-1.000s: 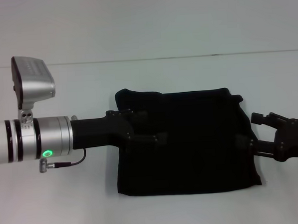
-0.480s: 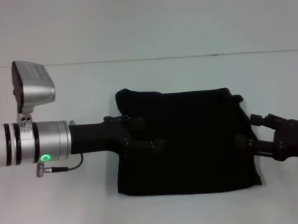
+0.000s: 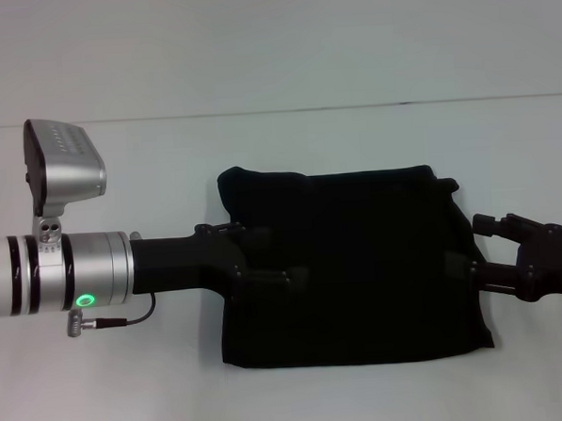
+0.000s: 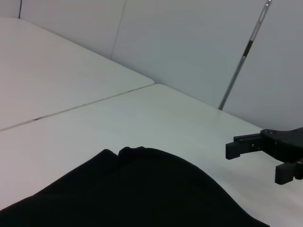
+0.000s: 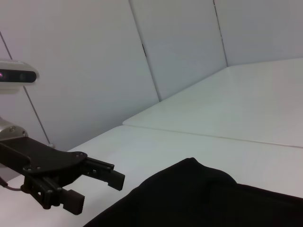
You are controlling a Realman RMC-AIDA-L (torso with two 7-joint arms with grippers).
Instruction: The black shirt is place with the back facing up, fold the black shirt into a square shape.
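The shirt point(image 3: 345, 268) lies flat at the table's point(image 3: 278, 145) centre as a folded rectangle, long axis running 9 to 3 o'clock, so a square needs one more fold along that line. The left gripper point(image 3: 265, 263) reaches in from 9 o'clock over the left edge, nearer the cloth; its jaws stand apart, holding nothing. The right gripper point(image 3: 486, 247) sits at 3 o'clock, just off the right edge, jaws likewise spread and empty.

left end effector point(image 3: 299, 276) lower, slightly withdrawn
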